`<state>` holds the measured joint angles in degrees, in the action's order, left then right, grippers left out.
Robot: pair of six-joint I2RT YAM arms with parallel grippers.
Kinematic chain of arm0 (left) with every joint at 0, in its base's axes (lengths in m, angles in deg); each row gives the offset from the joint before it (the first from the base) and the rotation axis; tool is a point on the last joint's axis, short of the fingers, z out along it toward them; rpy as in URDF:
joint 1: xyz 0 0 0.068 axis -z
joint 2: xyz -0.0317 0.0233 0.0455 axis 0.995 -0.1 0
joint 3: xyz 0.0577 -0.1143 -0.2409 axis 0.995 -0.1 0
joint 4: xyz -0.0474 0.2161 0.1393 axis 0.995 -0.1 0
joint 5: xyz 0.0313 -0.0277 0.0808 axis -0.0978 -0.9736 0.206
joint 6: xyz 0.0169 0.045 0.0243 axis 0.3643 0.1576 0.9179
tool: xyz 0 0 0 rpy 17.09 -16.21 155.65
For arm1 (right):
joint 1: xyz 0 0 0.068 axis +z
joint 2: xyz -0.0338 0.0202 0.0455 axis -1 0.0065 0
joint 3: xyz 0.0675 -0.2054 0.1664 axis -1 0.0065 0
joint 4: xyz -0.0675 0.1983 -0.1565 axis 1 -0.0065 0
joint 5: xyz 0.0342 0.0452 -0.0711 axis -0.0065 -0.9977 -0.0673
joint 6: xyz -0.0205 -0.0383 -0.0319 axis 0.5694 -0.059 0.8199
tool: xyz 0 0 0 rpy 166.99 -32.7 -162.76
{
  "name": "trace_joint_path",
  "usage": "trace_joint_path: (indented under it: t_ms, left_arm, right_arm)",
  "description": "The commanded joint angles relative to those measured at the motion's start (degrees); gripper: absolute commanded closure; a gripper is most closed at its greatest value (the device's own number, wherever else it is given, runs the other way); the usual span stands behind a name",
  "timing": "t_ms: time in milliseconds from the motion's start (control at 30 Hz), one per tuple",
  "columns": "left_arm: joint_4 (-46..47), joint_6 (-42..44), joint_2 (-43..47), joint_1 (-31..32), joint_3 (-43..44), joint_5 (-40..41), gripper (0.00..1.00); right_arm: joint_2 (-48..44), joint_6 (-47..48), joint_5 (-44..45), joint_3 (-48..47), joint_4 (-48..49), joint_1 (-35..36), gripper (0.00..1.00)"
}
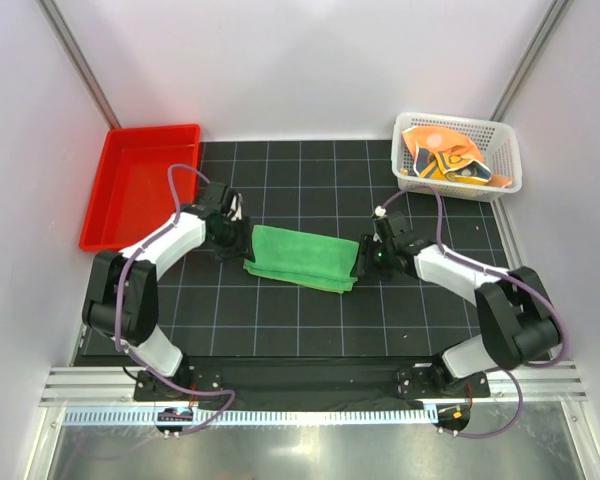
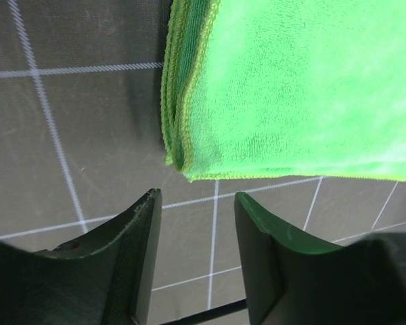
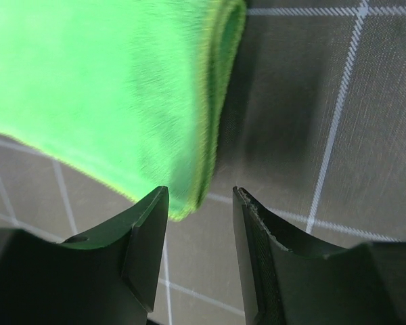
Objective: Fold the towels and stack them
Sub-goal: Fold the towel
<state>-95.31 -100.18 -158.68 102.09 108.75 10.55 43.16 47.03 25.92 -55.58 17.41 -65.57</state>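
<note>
near edge: my two arm bases are bolted here, and a strip of bare black grid mat (image 1: 280, 320) runs between them and the towel
left gripper (image 1: 232, 228) (image 2: 193, 196): jaws apart, nothing in them, sitting at the left short end of the green towel (image 1: 302, 257) (image 2: 298, 88) (image 3: 101, 88); on my wrist cam the fingertips (image 2: 147, 203) stop short of the towel's corner, with a bit of mat showing in the gap
right gripper (image 1: 365, 255) (image 3: 199, 193): jaws apart too, not clamped on anything, at the towel's right short end; its near corner pokes in just ahead of one of my fingertips (image 3: 159, 200), can't tell if it's touching
green towel: folded and lying flat mid-mat, right between my two grippers, long side running left to right, right end a touch nearer to me than the left
towel edges: the left end shows several layers with stitched hems lined up pretty neatly, the right end shows layered, stitched hems too
open room: bare mat on the near side and the far side of the towel, plus more out past each gripper
red tray (image 1: 98, 190): far left, beyond my left arm, hanging off the mat's corner
white basket (image 1: 458, 183): far right corner, well apart from the green towel, with crumpled orange patterned cloth (image 1: 445, 155) inside, can't tell how many pieces
walls: pale panels close in on the left, right and back
</note>
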Motion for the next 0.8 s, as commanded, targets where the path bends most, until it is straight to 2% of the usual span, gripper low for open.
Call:
trace_joint_path:
  t_ms: [0, 133, 300, 433, 467, 633, 767]
  left_arm:
    - [3.2, -5.67, -1.14, 0.02, -1.28, -1.69, 0.5]
    - [3.37, -7.6, -0.88, 0.02, -3.74, 0.15, 0.55]
    - [8.03, -14.53, 0.35, 0.02, -8.84, -2.66, 0.63]
    - [7.17, -15.78, 3.25, -0.07, -9.2, 0.14, 0.62]
    - [6.55, -15.7, 4.04, -0.07, -8.58, 1.2, 0.56]
    - [2.59, -14.12, 5.98, -0.42, -2.87, 5.78, 0.48]
    - [3.55, -14.82, 5.28, -0.42, -0.67, 4.29, 0.44]
  right_arm:
    - [3.45, -1.69, 1.96, -1.14, 4.67, 0.29, 0.5]
    - [7.32, 1.73, 1.88, -2.36, 6.25, -0.23, 0.54]
    - [10.22, 6.57, 0.04, -5.17, 6.17, -2.87, 0.58]
    - [10.4, 8.07, -1.9, -7.38, 1.26, -3.75, 0.58]
    - [9.96, 7.55, -1.64, -7.46, 0.37, -3.75, 0.56]
    - [5.75, -0.61, -0.14, -6.68, -4.56, -3.58, 0.54]
    - [3.11, -14.3, 0.82, -4.04, -3.6, -3.23, 0.54]
